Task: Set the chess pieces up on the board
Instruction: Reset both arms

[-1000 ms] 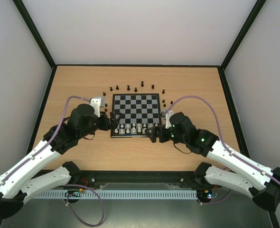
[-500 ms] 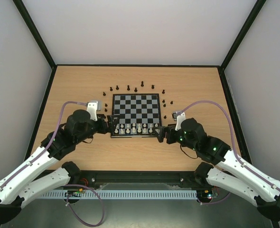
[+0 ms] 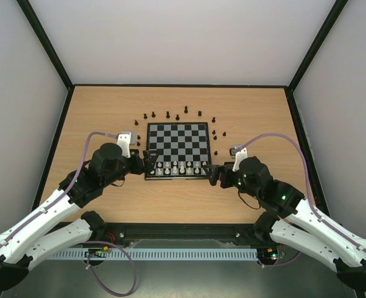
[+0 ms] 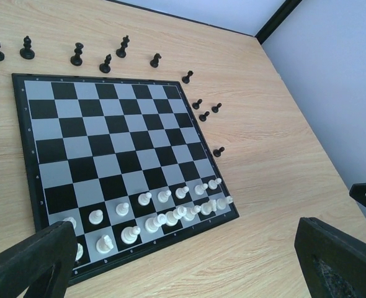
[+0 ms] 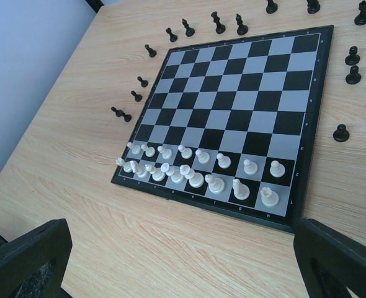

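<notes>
The board [image 3: 183, 138] lies mid-table, and the cream-white chess pieces [image 3: 177, 167] fill its two near rows. Black chess pieces [image 3: 177, 117] stand loose on the wood around its far edge and both sides. My left gripper [image 3: 147, 162] hovers at the near left corner, my right gripper [image 3: 211, 174] at the near right corner. In the left wrist view the left gripper [image 4: 189, 267] is open over bare wood, just short of the white pieces [image 4: 164, 214]. The right gripper [image 5: 183, 261] is likewise open and empty, with the white rows [image 5: 195, 174] ahead of it.
Black pieces [image 4: 77, 56] line the far side of the board [image 4: 96, 124], and more stand by its right side [image 4: 206, 112]. In the right wrist view others [image 5: 352, 65] sit beside the board [image 5: 245, 93]. White walls with black frame posts enclose the wooden table [image 3: 257, 112].
The right arm has drawn back toward the near right, away from the board's corner. The left arm shifted slightly. Both grippers stayed open and no piece moved.
</notes>
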You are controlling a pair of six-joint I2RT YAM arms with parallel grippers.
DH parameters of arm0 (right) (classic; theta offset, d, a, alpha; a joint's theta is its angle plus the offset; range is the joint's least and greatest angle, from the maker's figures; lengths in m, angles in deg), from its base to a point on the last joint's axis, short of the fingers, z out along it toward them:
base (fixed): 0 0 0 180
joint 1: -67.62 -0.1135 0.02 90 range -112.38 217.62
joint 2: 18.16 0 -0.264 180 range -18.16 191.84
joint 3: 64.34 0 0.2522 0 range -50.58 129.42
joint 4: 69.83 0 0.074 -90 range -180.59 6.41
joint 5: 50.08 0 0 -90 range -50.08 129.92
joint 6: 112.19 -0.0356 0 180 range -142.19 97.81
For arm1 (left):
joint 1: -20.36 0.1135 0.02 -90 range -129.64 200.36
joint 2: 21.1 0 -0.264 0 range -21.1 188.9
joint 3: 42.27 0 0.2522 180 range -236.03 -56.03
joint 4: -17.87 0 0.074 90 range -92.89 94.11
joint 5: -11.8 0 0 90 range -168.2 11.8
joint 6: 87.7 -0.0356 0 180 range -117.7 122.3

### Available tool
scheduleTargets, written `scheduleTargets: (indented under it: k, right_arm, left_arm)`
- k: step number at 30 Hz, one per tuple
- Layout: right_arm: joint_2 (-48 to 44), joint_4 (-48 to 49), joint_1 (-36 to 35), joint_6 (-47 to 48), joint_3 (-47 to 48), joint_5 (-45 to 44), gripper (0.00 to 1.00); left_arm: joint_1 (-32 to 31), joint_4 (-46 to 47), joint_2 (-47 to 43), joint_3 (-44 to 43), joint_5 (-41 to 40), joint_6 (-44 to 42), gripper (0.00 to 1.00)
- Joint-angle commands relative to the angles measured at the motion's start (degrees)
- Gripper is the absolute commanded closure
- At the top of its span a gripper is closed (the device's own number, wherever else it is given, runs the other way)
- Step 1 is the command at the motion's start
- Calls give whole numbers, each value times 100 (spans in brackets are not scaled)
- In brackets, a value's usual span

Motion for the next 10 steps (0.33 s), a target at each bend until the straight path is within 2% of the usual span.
scheduleTargets:
  k: [1,10]
  right_arm:
    - [-59,-76,23,-27,-71,-206,1]
    - [11,-56,23,-64,-115,-310,1]
  left_arm:
    - [-22,153,3,44,-63,15,1]
    - [-22,115,-50,69,-133,-3,1]
